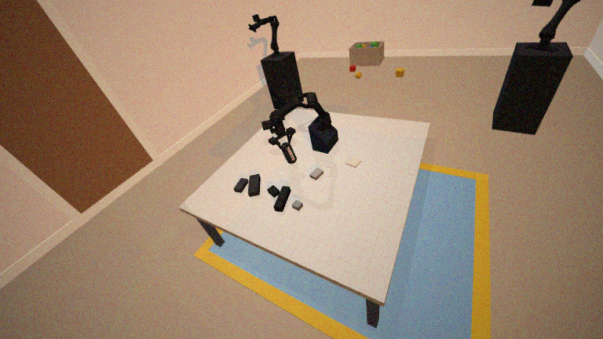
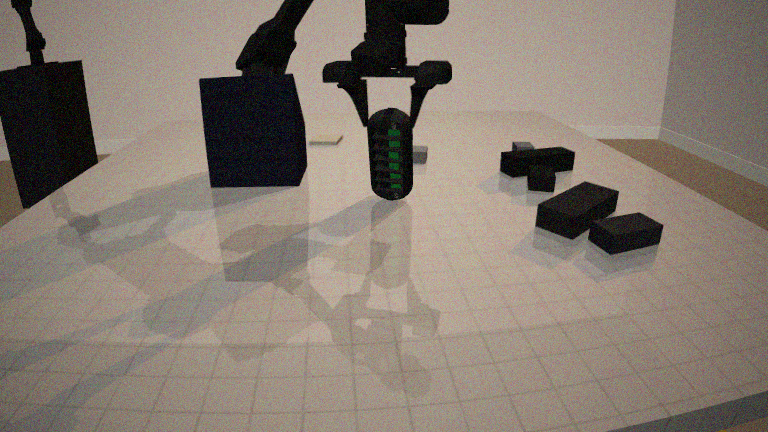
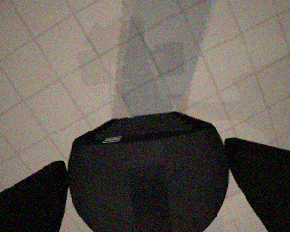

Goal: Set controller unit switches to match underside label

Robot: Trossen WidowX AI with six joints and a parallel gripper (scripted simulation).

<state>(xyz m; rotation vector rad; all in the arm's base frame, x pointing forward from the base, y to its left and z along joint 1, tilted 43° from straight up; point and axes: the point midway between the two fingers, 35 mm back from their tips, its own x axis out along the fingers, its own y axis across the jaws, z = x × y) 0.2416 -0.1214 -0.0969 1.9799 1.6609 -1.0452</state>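
The dark grey controller unit [image 1: 286, 159] [image 2: 390, 192] [image 3: 150, 203] stands on end, its long side upright. My gripper [image 1: 286, 143] [image 2: 389, 121] [image 3: 146, 159] is shut on its upper end, one finger on each side. Its lower end is at or just above the bench; I cannot tell if it touches. The switch face, with a column of green ends, faces the exterior view. The underside faces the top view, where a pale label [image 1: 290, 152] shows; its squares are too small to read. In the wrist view the rounded end fills the lower middle and the switches are mostly hidden.
Dark blocks [image 1: 253, 185] [image 1: 240, 184] [image 1: 282, 198] [image 2: 576, 209] [image 2: 625, 233] lie to one side. A small dark block [image 1: 273, 191] [image 2: 541, 179], a grey block [image 1: 316, 173] [image 2: 419, 154], a grey cube [image 1: 297, 205] and a cream tile [image 1: 353, 162] [image 2: 325, 139] also lie on the bench.
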